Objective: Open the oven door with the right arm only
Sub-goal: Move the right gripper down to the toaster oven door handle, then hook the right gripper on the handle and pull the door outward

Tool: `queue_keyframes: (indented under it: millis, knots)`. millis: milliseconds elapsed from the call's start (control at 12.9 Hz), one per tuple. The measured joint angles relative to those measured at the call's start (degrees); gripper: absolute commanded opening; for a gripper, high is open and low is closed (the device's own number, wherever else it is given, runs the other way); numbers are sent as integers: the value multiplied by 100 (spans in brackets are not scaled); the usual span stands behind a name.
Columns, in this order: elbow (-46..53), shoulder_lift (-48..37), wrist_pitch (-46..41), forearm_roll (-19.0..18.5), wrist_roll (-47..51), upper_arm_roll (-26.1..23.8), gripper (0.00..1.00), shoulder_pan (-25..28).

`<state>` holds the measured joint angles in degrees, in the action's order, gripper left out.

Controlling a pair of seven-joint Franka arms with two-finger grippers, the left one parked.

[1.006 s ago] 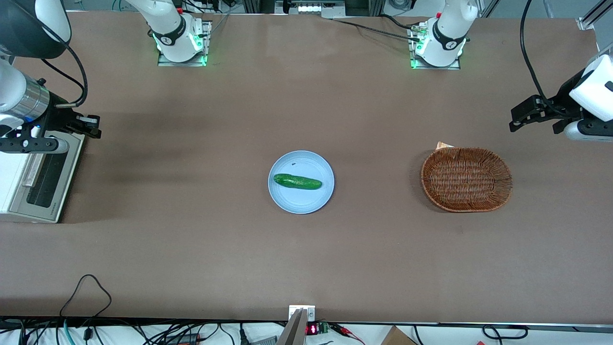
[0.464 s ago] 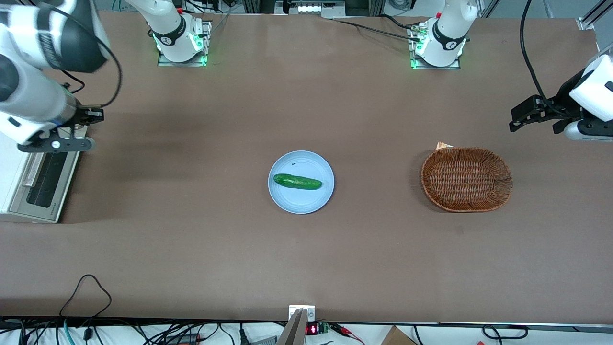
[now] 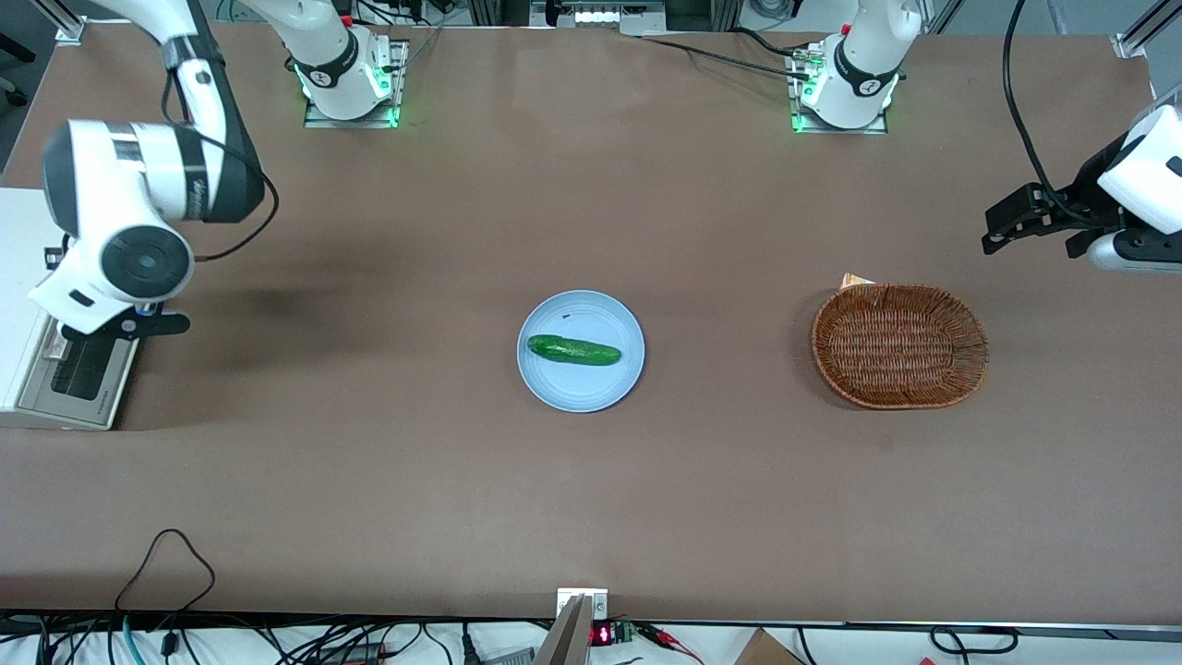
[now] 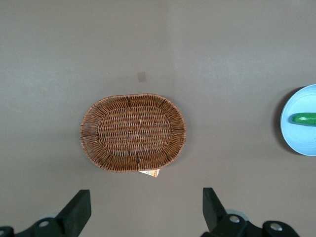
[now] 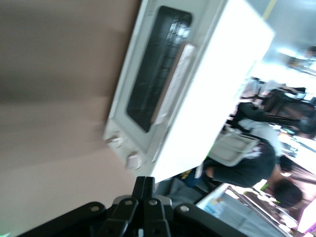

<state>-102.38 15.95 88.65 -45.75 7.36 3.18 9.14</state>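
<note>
Oven: the small cream-white boxy toaster oven stands at the working arm's end of the brown table, partly cut off by the frame edge in the front view. The right wrist view shows its two round knobs grouped at one end of the front face.

Oven door: the flat cream-white framed door with a dark glass window lies flush against the oven front, closed. Its bar handle runs along the window's long edge, and the wire rack shows faintly through the glass.

Right arm: the large white jointed robot arm with black joint covers hangs above the oven, its round wrist housing covering part of the oven top in the front view. A black cable loops beside it.

Gripper: the black two-finger gripper sits near the oven's knob end, apart from the door and the handle. The two fingers are pressed together with no gap, and nothing is held between them.

Plate: the round pale-blue plate lies well apart from the oven, near the table's centre, with a dark green cucumber lying on it.

Basket: the oval brown wicker basket lies farther from the oven than the plate, toward the parked arm's end of the table.
</note>
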Motion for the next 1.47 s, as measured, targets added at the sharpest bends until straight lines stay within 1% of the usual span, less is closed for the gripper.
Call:
queue_keyframes:
  millis: [310,464,696,851,1083,1470]
  knots:
    - [-268,326,462,-848,819,35,0,-174]
    - [-286,541,558,-1288,1386,42,0,-304]
    - [-310,922,715,-1715,2358,43,0,-421]
    - [-377,1092,823,-1926,2754,43,0,-464]
    - [-494,1134,1044,-2192,3015,50,0,-606]
    - [-519,1135,1214,-2308,3041,56,0,-744]
